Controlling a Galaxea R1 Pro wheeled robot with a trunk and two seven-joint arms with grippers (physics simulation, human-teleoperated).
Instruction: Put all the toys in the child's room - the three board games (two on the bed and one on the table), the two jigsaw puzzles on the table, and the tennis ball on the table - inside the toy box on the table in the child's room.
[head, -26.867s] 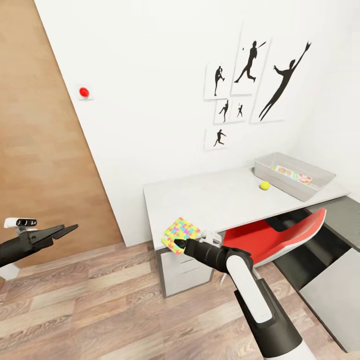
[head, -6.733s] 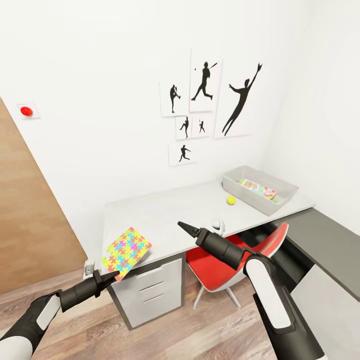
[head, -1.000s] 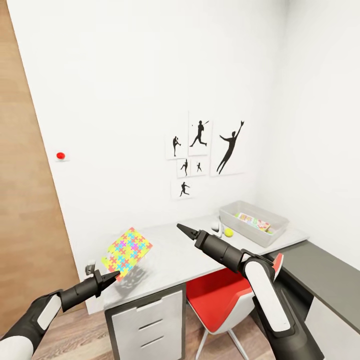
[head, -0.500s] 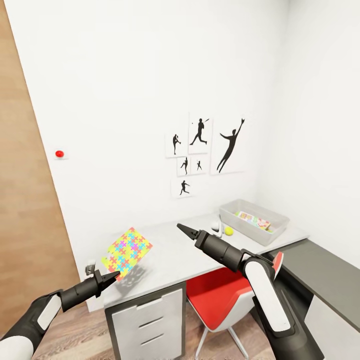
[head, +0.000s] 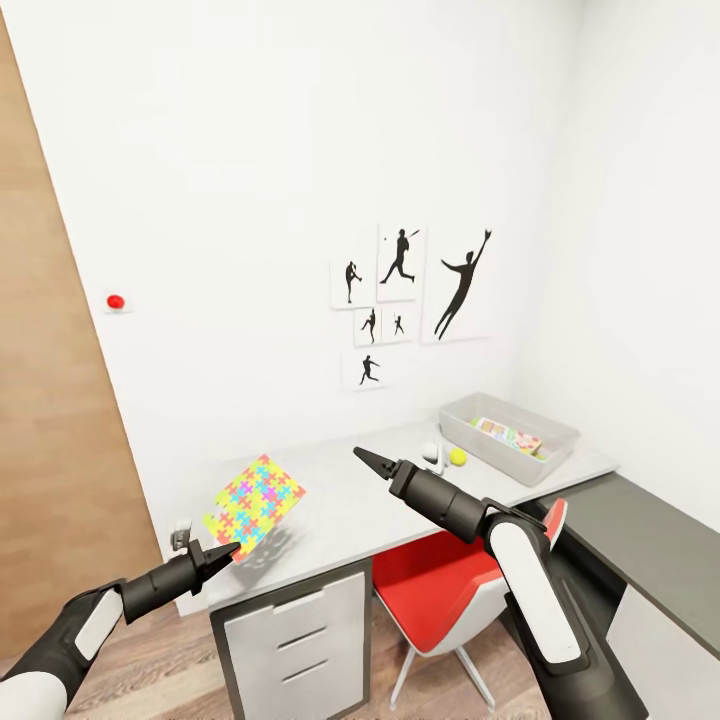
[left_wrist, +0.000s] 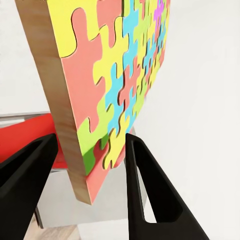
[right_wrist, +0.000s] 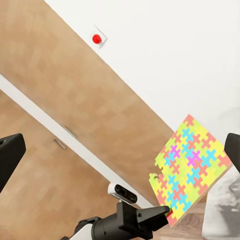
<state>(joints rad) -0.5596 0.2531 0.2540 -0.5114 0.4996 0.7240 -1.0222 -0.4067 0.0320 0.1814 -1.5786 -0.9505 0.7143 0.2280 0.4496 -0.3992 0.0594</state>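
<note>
One jigsaw puzzle (head: 254, 504) clamped upright in left end effector (head: 222, 555) | right end effector (head: 362, 459) open, empty

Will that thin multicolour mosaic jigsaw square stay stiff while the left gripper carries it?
Probably stiff: the multicolour mosaic jigsaw square shows a thick wooden edge and stands unbent. Held by one corner in the left gripper, it may pivot. It looks light.
</note>
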